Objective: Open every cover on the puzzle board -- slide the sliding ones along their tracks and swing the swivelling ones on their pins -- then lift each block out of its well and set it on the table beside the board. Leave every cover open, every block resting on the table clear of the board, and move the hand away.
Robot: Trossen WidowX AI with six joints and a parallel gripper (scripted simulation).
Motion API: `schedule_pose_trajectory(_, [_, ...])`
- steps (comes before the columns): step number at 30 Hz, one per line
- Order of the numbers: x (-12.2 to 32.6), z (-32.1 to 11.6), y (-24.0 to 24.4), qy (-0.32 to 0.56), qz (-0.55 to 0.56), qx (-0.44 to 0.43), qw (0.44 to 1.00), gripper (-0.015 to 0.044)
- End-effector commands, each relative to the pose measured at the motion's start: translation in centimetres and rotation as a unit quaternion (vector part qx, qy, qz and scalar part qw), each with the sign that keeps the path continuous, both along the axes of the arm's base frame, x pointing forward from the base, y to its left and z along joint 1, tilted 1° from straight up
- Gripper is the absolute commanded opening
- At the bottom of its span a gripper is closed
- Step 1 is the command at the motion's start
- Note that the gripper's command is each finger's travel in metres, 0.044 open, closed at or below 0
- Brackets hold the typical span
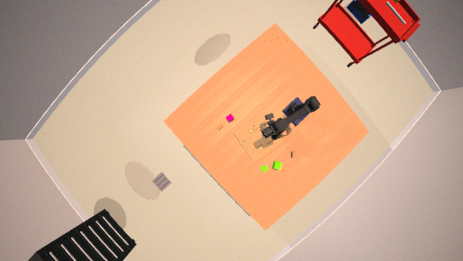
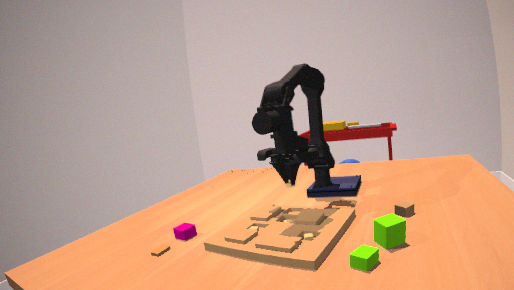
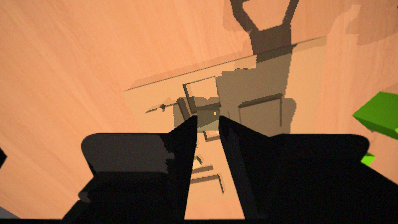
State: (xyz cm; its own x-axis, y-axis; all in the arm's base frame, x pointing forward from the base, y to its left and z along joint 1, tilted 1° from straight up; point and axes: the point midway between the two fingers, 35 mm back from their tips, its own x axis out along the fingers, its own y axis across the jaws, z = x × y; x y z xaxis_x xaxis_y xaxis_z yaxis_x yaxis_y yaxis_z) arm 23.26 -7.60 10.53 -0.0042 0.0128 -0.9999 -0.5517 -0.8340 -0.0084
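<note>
My gripper (image 2: pixel 290 181) (image 3: pixel 207 120) is shut on a small pale block (image 3: pixel 209 116) and holds it above the rear part of the puzzle board (image 2: pixel 260 257) (image 3: pixel 311 75). The tan board lies flat. Raised flat covers show on it in the exterior view: one front left (image 2: pixel 241 236), one front right (image 2: pixel 276 244) and one farther back (image 2: pixel 310 216). Small pale pieces show near them, one at the left (image 2: pixel 254 227) and one at the right (image 2: pixel 308 236). Shadow and the fingers hide parts of the wells; how far each cover stands open is hard to tell.
A magenta block (image 1: pixel 230 118) (image 2: pixel 185 231) and a thin orange piece (image 1: pixel 220 127) (image 2: pixel 160 250) lie left of the board. A large green block (image 1: pixel 277 166) (image 2: pixel 390 231), a smaller green block (image 1: pixel 264 168) (image 2: pixel 364 258) and a brown block (image 1: pixel 294 154) (image 2: pixel 404 209) rest at its right.
</note>
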Motion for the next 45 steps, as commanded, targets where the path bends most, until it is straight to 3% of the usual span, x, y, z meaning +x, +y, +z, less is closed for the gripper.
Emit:
schedule_pose_trajectory(1, [0.0, 0.8, 0.0, -0.001, 0.000, -0.002, 1.000, 0.0080])
schedule_pose_trajectory(45, [9.4, 2.0, 10.6, -0.005, 0.000, 0.002, 1.000, 0.0080])
